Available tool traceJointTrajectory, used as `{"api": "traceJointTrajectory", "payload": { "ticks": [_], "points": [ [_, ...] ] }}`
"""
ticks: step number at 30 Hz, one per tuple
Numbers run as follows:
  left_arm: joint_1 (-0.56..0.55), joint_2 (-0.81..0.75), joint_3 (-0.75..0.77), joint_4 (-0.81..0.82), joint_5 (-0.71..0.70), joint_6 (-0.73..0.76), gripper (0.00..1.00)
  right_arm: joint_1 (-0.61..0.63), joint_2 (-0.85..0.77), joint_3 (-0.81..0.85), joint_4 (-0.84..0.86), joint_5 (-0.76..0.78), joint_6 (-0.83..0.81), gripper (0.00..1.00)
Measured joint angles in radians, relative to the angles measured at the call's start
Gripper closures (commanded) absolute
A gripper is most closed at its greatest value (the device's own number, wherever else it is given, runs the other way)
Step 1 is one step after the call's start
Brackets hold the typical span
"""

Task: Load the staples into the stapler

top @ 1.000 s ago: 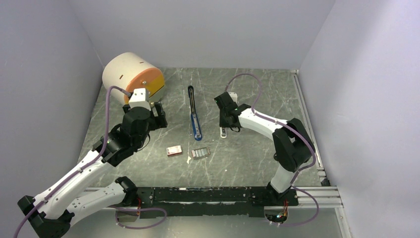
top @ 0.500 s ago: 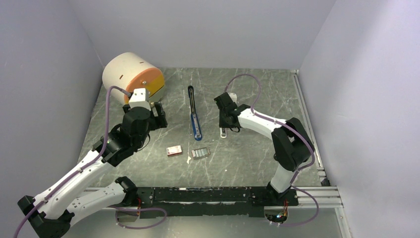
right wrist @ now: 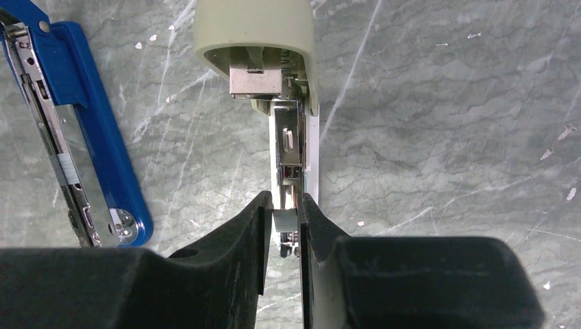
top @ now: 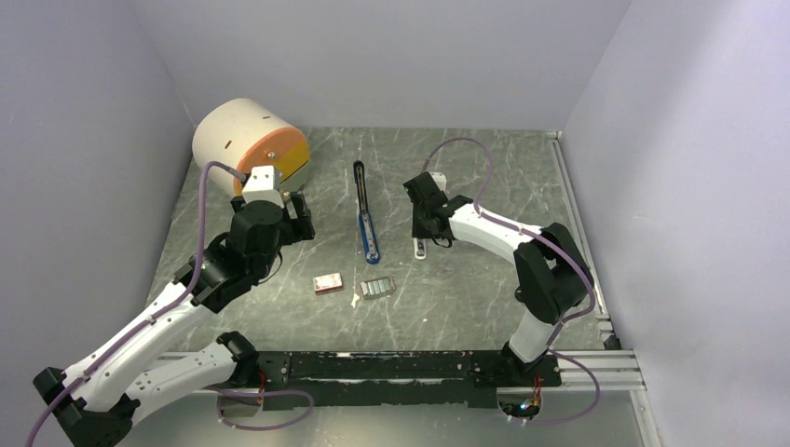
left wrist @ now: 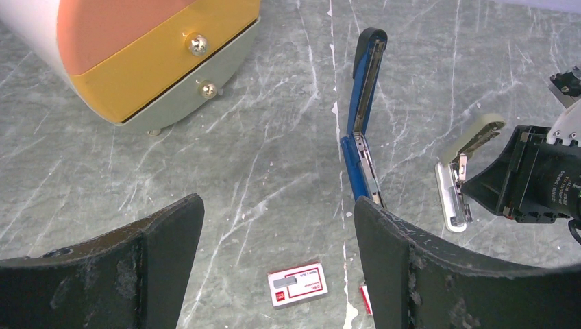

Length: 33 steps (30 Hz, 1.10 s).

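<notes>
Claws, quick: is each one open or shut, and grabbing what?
Left claw: open, holding nothing.
Right claw: shut on a strip of staples over the beige stapler.

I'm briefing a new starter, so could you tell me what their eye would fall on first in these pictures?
The big cream drawer drum with orange and yellow fronts, at the far left, stands out first. Then the blue stapler, opened flat in the middle, and the right gripper pinching a strip of staples over a beige stapler just right of it. The other staples lie untouched closer to the near edge.
</notes>
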State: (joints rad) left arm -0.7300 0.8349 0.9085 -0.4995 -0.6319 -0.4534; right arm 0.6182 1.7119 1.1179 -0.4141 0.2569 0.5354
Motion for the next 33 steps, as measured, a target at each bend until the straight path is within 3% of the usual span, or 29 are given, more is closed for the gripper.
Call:
{"api": "traceJointTrajectory", "payload": {
  "ticks": [33],
  "points": [
    [0.000,0.000,0.000,0.000,0.000,0.000,0.15,0.000,0.008,-0.017,0.011,-0.003,-0.020,0.77]
  ]
}}
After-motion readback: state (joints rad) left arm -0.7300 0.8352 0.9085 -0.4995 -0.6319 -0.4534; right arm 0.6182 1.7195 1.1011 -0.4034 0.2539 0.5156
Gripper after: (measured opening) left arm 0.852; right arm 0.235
